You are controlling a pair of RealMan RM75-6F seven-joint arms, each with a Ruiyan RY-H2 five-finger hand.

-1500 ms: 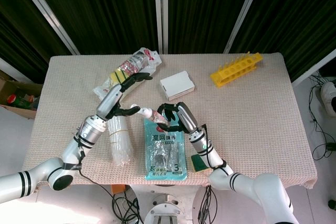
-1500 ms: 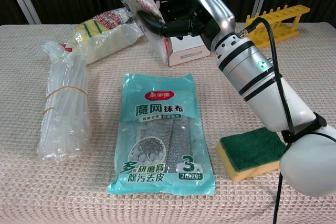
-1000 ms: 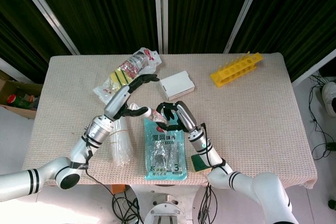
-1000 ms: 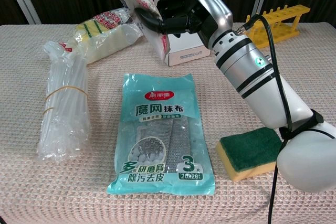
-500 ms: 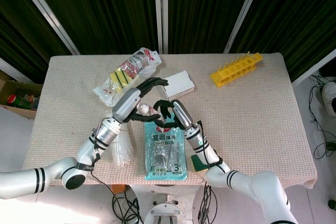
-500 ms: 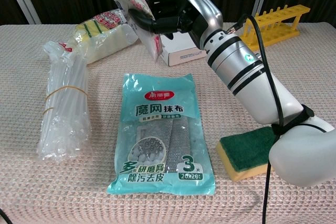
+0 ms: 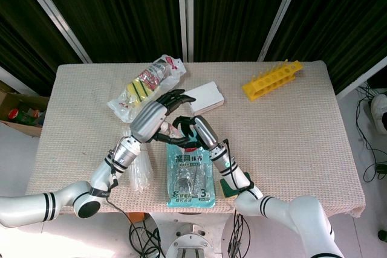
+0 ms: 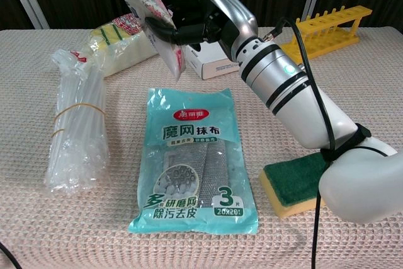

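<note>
My right hand [image 7: 188,129] [image 8: 192,14] grips a small clear packet [image 7: 171,127] [image 8: 153,20] with pink and white contents and holds it tilted above the table. My left hand [image 7: 155,116] lies right against the packet's upper end, with its dark fingers [image 7: 176,97] and thumb open on either side of it. Its thumb is in view, and it does not grip the packet. In the chest view the packet's top runs out of the frame, and the left hand itself does not show there.
Below the hands lies a green cloth packet [image 7: 190,176] [image 8: 195,162]. To its right is a green and yellow sponge [image 7: 228,187] [image 8: 301,181], to its left a clear plastic bundle [image 7: 138,164] [image 8: 79,130]. Further back are a bagged sponge pack [image 7: 145,83], a white box [image 7: 204,96] and a yellow rack [image 7: 272,80].
My left hand has moved right, closing in over the packet. My right hand has carried the packet a little left and toward the left hand.
</note>
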